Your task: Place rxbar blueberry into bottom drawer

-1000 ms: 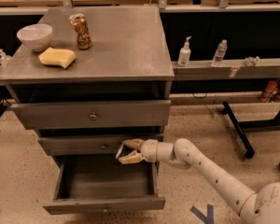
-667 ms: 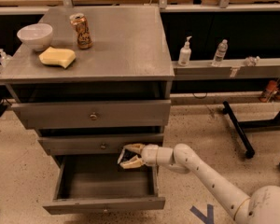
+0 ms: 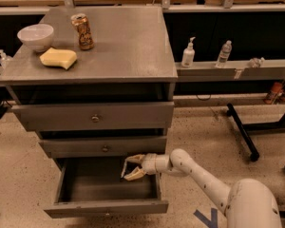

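Gripper: the gripper (image 3: 132, 168) hangs inside the open bottom drawer (image 3: 107, 208), at its rear right, just under the front of the middle drawer (image 3: 104, 147); its pale tan tip is set against the dark cavity, and it is closed, but it cannot be told whether it holds anything.
Arm: the white arm (image 3: 199, 175) reaches in low from the right, nearly level with the drawer's rim.
Rxbar blueberry: no dark bar can be picked out anywhere; none lies on the table (image 3: 128, 46), and none shows on the visible part of the drawer floor. If the gripper has it, its dark wrapper is lost against the shadowed interior.
Bottom drawer: pulled well out, its grey floor bare where it can be seen; the top drawer (image 3: 95, 118) and the middle drawer are partly open.
Table: it carries a white bowl (image 3: 35, 34), a yellow sponge (image 3: 59, 58) and a can (image 3: 83, 31), all well apart from the work below.
Step in hand: by position, this looks like the delivery stage, with the gripper over the drawer cavity for the drop.
Next move: probably a small dip toward the drawer floor and a release, then a pull-out up and to the right that stays clear of the middle drawer's lower edge.
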`<state>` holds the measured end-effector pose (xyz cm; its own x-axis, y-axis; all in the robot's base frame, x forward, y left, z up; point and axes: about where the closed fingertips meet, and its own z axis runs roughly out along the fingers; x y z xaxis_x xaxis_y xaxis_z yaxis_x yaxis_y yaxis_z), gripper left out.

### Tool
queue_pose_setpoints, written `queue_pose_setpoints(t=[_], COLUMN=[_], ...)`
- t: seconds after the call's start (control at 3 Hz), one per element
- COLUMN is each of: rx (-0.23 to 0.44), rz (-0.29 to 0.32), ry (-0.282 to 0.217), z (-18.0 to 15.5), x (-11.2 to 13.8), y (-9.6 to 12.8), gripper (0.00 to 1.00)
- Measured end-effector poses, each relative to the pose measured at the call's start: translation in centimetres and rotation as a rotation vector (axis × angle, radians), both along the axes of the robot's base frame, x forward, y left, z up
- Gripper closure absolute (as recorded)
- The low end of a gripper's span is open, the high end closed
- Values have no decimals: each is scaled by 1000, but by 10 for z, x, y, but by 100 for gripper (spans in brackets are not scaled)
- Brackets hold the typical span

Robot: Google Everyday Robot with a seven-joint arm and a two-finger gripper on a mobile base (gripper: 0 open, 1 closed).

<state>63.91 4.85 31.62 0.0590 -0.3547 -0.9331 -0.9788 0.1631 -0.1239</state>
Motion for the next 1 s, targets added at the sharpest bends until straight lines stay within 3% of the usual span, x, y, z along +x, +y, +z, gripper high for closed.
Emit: queue_pose_setpoints(t=[0.33,1.0], rx=[-5,-94], rz=[1,10], ry=[0,-127], z=[-2,-67], x=[1,17], y=[0,-23], gripper=[100,100])
